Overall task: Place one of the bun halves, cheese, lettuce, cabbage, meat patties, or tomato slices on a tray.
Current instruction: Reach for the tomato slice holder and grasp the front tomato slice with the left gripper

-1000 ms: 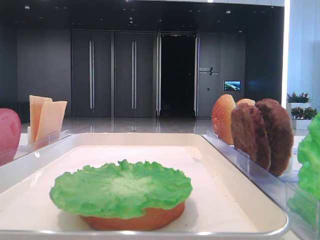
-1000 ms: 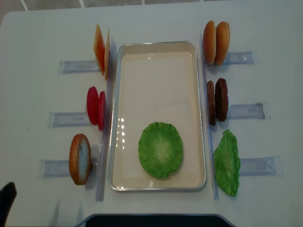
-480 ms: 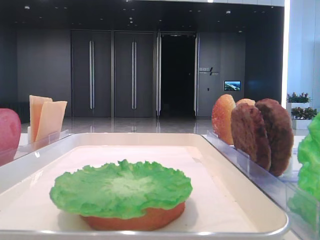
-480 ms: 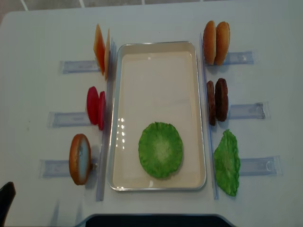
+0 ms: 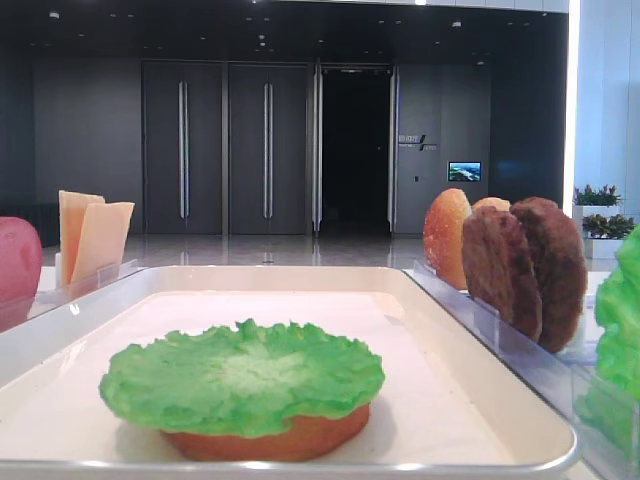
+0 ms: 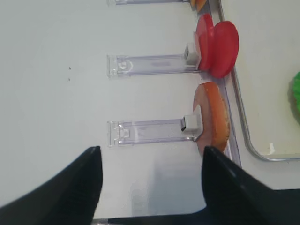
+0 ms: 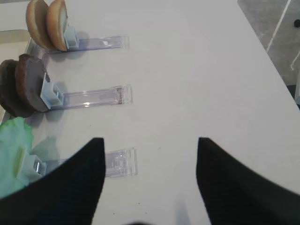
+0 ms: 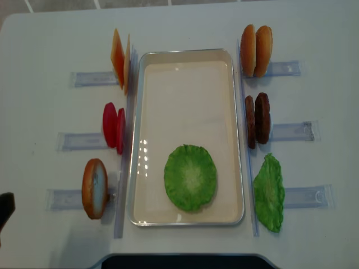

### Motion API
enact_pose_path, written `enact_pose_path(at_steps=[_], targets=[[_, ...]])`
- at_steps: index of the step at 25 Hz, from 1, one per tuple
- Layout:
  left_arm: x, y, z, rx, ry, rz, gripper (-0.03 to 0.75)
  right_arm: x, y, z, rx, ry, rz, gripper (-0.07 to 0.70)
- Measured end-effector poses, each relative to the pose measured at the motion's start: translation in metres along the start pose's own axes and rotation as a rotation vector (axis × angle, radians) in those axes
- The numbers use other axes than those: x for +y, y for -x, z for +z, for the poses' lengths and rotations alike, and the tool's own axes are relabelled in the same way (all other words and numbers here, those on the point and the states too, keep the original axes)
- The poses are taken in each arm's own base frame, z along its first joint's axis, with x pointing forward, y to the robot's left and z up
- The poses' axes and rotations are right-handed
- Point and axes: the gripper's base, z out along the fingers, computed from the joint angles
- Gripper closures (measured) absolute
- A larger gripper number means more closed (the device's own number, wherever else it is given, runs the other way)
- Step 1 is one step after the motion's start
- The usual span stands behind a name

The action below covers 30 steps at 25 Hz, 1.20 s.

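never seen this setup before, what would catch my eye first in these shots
The bright green lettuce lying on a bun half at the near end of the white tray. Then the upright rows flanking it: red tomato slices on the left, dark meat patties on the right.

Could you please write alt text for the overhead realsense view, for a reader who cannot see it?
A white tray holds a green lettuce leaf near its front end. Cheese, tomato slices and a bun half stand left; buns, patties, another lettuce leaf right.
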Motion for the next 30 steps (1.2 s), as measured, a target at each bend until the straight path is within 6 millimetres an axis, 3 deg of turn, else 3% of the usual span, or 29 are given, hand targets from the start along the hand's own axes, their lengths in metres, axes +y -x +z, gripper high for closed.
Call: enact_pose_path(at_steps=[6, 14, 20, 30], targets=[[-0.006, 0.042, 0.029, 0.174, 0.015, 0.013, 0.213, 0.0, 0.0, 0.0, 0.0, 0.0, 0.0, 0.196], [-0.015, 0.092, 0.096, 0.415, 0.036, 0.037, 0.213, 0.0, 0.0, 0.0, 0.0, 0.0, 0.0, 0.198], [-0.022, 0.122, 0.146, 0.503, 0.048, 0.017, 0.213, 0.0, 0.0, 0.0, 0.0, 0.0, 0.0, 0.199], [-0.028, 0.141, 0.2, 0.597, 0.085, -0.056, 0.213, 0.0, 0.0, 0.0, 0.0, 0.0, 0.0, 0.199]])
